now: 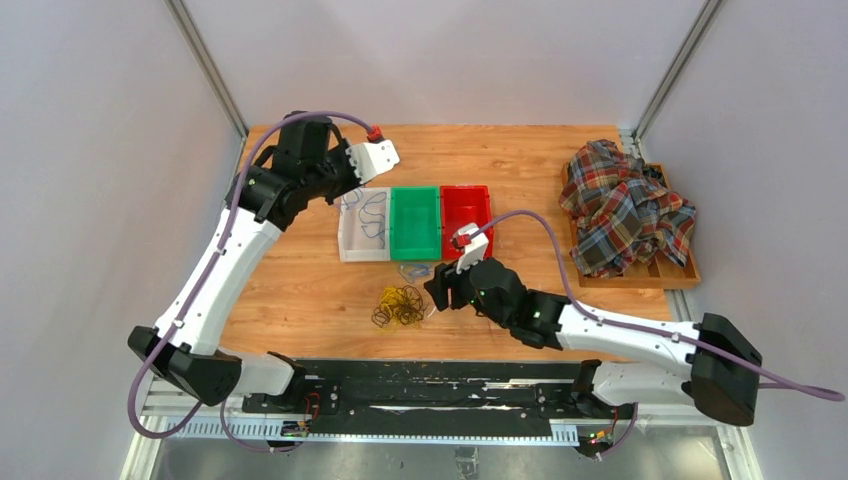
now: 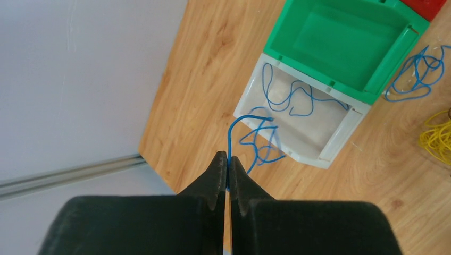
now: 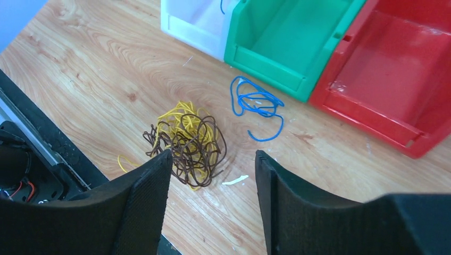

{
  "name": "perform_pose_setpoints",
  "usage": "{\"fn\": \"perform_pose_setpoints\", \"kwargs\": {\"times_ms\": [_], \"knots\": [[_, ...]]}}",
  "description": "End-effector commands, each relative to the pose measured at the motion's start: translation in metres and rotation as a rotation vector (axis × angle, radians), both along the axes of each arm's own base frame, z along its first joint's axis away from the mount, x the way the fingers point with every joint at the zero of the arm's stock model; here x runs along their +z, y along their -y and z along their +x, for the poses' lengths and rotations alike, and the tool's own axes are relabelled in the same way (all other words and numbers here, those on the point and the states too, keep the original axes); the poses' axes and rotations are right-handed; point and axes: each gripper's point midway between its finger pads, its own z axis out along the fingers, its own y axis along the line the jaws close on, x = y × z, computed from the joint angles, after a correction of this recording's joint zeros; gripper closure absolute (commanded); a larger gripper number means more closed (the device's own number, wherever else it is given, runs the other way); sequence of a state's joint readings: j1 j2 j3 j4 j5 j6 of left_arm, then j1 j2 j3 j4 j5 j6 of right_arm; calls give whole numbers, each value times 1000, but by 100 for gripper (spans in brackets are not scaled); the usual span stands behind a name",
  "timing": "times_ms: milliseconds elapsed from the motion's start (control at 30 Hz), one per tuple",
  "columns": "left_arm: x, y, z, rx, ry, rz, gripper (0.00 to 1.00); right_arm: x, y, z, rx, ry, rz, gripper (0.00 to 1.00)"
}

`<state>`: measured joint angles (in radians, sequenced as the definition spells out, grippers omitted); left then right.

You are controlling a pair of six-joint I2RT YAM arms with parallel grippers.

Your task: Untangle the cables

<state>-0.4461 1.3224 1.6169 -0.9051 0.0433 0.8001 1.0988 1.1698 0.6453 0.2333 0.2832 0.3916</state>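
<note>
— What's the left tool [image 2: 228, 161] doing?
— Clenched on a blue cable [image 2: 230, 135] that runs to the white bin [image 2: 340, 139].
— And the right tool [image 3: 214, 158]?
— Released, jaws apart above the yellow and brown tangle [image 3: 189, 139] on the counter [image 3: 106, 69]. A loose blue cable [image 3: 255, 103] lies near the green bin [image 3: 271, 74].
</note>
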Motion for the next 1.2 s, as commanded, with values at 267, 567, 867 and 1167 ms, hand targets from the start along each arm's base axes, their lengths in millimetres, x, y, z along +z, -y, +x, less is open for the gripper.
{"fn": "perform_pose_setpoints", "kwargs": {"times_ms": [267, 567, 867, 1167], "knots": [[-46, 8, 44, 30, -37, -120, 99, 26, 74, -16, -112, -46, -124, 28], [-86, 5, 74, 106, -31, -132, 100, 20, 89, -31, -111, -126, -160, 33], [-144, 0, 90, 159, -83, -95, 100, 16, 68, -5, -199, -102, -107, 34], [-185, 1, 94, 198, -216, -117, 82, -4, 49, 20, -248, -132, -155, 33]]}}
